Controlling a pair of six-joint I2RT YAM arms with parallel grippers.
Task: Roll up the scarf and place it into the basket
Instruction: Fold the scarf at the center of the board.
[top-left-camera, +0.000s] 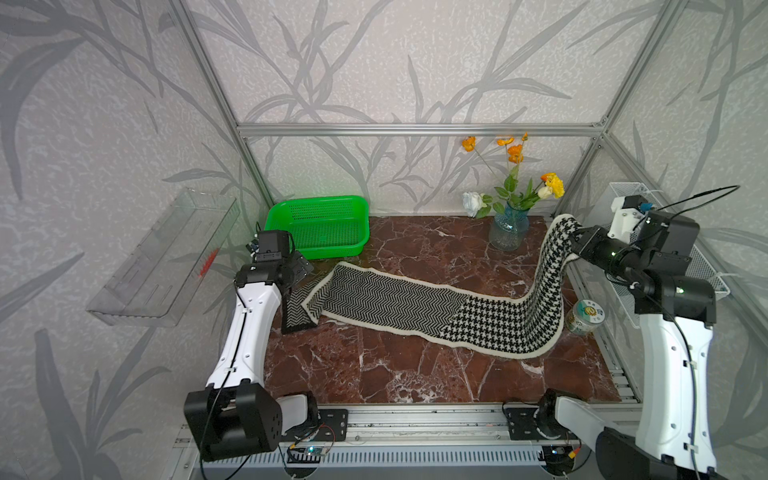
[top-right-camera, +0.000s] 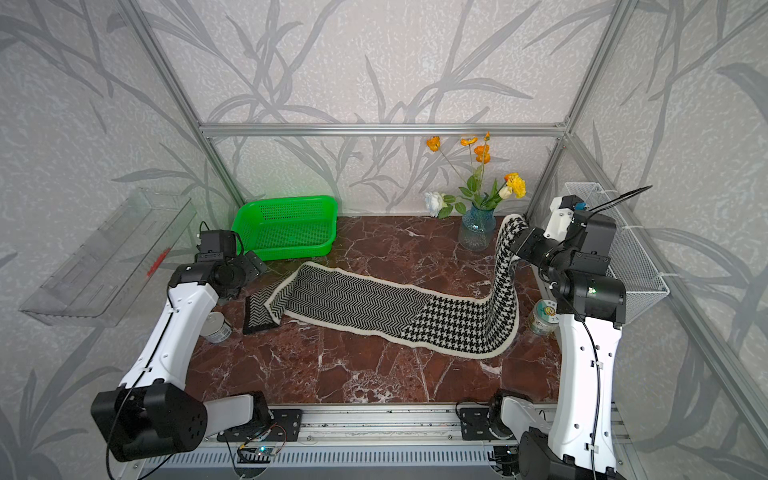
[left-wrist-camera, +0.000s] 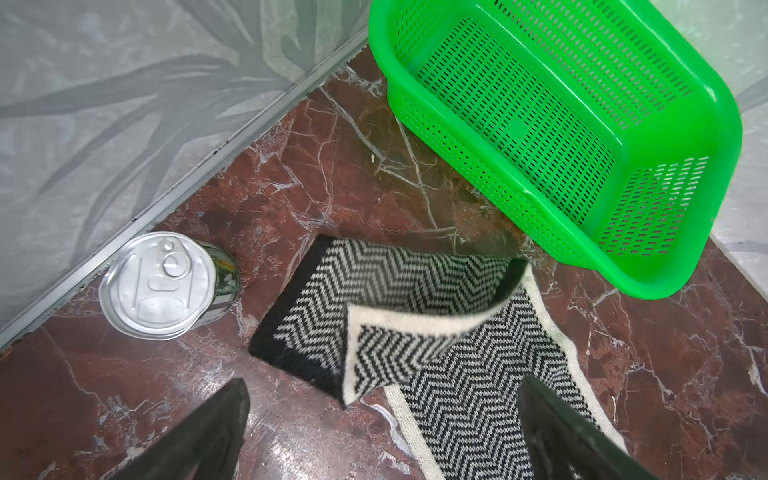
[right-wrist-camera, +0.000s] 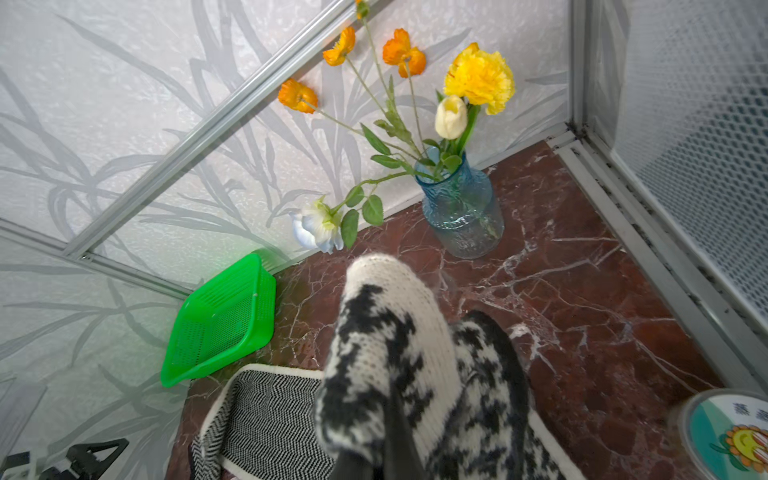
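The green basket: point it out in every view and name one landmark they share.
Top view: the basket, at the far left corner of the table.
Top view: basket, same corner, against the back wall.
Left wrist: basket close up, empty, just beyond the scarf and its folded end.
Right wrist: basket small, past the scarf's herringbone stretch.
Shared landmark: the scarf's herringbone end.

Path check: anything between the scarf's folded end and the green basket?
Nothing visible. In the left wrist view only bare red-brown marble tabletop separates the folded end of the black-and-white knitted scarf from the bright green perforated plastic basket. The silver ring-pull tin can stands on the fold's other side, off that path.
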